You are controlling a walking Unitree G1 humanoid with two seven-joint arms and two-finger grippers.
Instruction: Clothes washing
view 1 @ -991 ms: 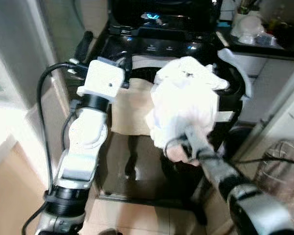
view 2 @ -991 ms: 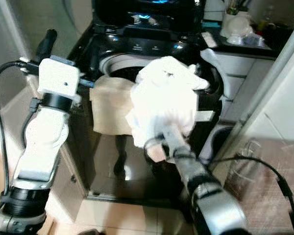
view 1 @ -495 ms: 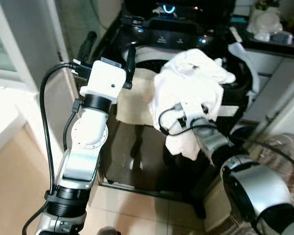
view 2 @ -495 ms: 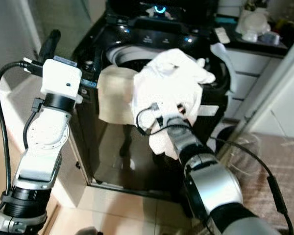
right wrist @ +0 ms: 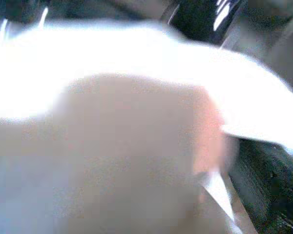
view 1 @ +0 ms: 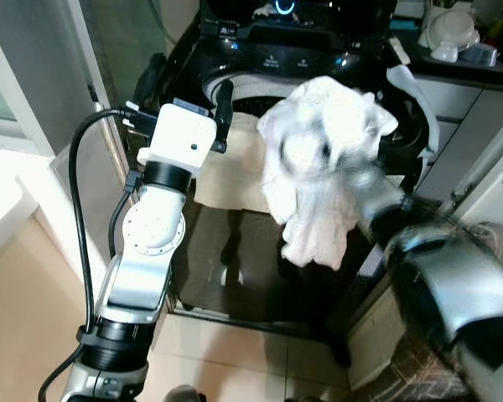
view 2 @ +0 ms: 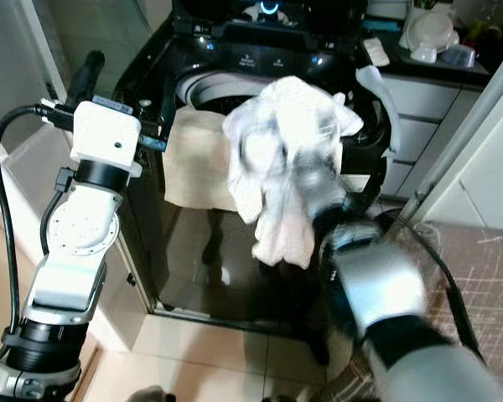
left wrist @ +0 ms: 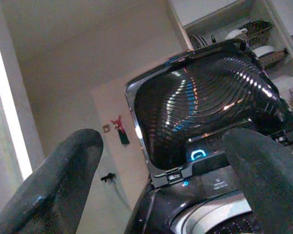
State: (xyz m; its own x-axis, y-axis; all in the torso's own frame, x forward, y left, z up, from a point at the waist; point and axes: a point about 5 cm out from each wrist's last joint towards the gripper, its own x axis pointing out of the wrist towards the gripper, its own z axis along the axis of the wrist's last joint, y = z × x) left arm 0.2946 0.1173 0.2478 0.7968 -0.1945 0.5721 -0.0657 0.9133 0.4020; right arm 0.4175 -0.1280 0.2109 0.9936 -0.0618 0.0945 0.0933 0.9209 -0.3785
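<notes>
From my remote station, my right hand (view 1: 323,151) carries a crumpled white cloth garment (view 1: 323,180) over the front rim of the black top-loading washing machine (view 1: 302,59), its fingers buried in the fabric and blurred, so I cannot tell how far they are closed. The bundle hangs half above the round drum opening (view 2: 210,92) and half down the machine's glossy front panel (view 1: 235,268), its lower tail drooping free. Just beside it, a beige cloth (view 1: 230,167) lies draped across the near edge of the opening and down the front. My left hand (left wrist: 161,195) is raised at the machine's left corner, its two black fingers (left wrist: 63,180) spread wide with nothing between them; through that gap the left wrist view shows the ribbed dark lid (left wrist: 205,107) standing upright behind the lit control panel (view 1: 298,59). Only the back left part of the drum mouth lies uncovered beyond the beige cloth. A grey wall panel (view 1: 33,75) closes in on the left, white cabinet drawers (view 2: 419,126) under a dark desk (view 2: 427,71) hem the right side, and pale floor tiles (view 1: 226,360) run along the machine's foot. The right wrist view is a white-and-pinkish blur of cloth pressed close.
</notes>
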